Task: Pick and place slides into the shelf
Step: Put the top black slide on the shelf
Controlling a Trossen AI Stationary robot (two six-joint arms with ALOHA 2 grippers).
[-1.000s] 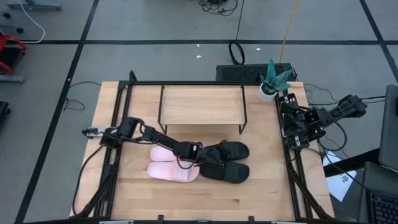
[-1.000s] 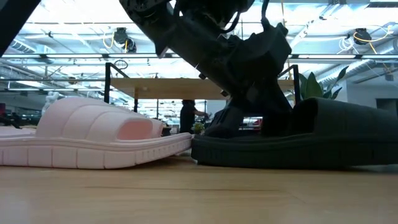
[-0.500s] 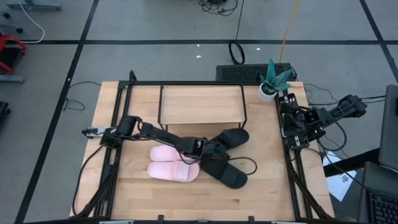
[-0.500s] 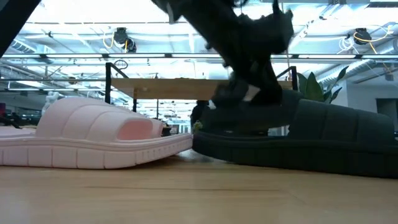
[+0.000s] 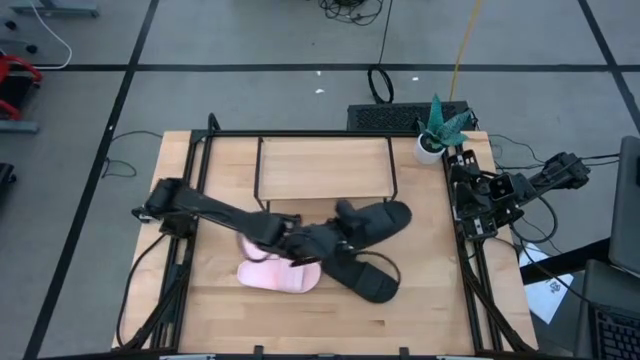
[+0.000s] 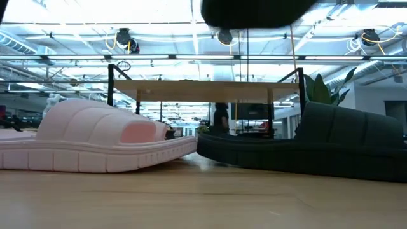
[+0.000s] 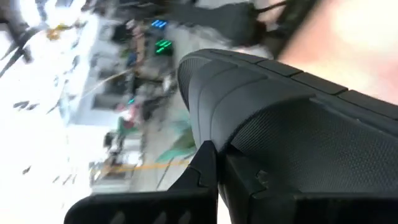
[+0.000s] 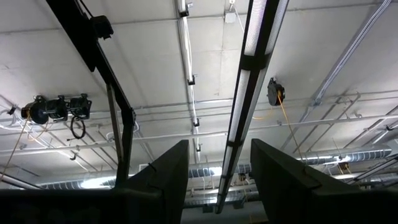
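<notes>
Black slide (image 5: 372, 222) clamped tight in our left gripper (image 5: 335, 238) hangs lifted just short of the shelf (image 5: 325, 166), so next we carry it ahead over the board.

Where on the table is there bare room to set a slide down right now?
Free: the shelf top board, the tabletop along its front edge, and the strip between the shelf and the right arm's base. Crowded: the middle, where the left gripper holds one black slide raised beside the other black slide and the pink slides.
</notes>
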